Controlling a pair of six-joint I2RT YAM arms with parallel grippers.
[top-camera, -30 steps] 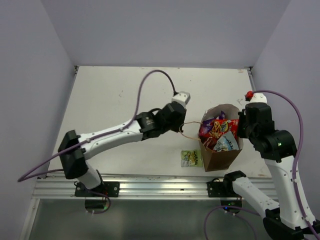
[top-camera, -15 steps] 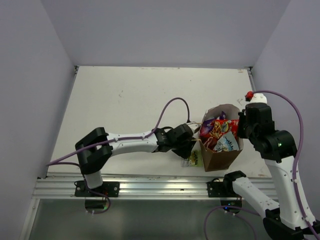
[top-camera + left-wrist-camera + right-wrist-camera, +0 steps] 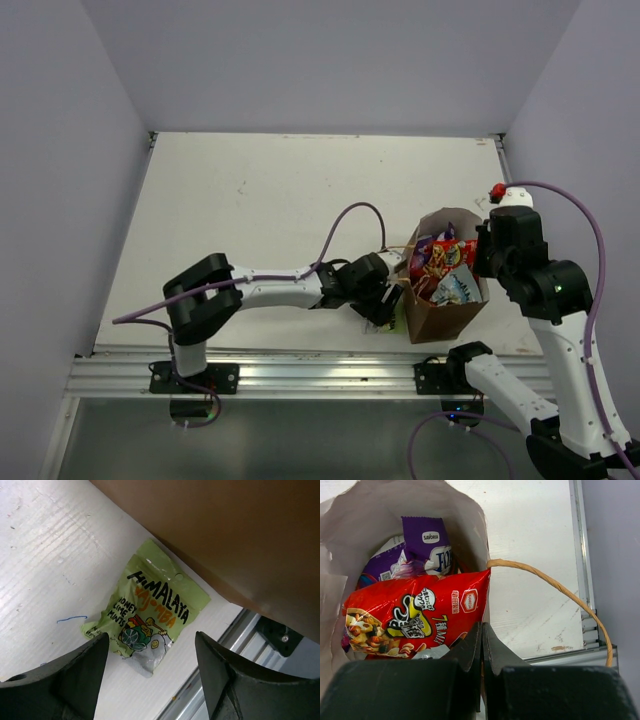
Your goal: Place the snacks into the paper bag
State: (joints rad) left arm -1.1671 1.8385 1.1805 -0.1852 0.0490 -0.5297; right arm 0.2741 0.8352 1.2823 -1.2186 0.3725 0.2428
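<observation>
The brown paper bag (image 3: pixel 440 312) stands open at the near right of the table, and its wall (image 3: pixel 225 530) fills the top of the left wrist view. Inside lie a red-orange printed packet (image 3: pixel 415 615), a purple packet (image 3: pixel 427 545) and a pale blue-white one (image 3: pixel 460 286). A green packet (image 3: pixel 147 612) lies flat on the table beside the bag's left side. My left gripper (image 3: pixel 151 636) hovers open just above it, one finger on each side. My right gripper (image 3: pixel 481 630) is shut on the bag's right rim, next to the tan handle (image 3: pixel 545 587).
An aluminium rail (image 3: pixel 300 372) runs along the table's near edge, close to the green packet (image 3: pixel 240 635). Purple cables (image 3: pixel 350 215) loop over both arms. Pale walls close in the table on the left, back and right.
My left arm swung down from the bag's left handle towards the near edge, and its gripper opened over the green packet. The right gripper stayed shut on the bag.
</observation>
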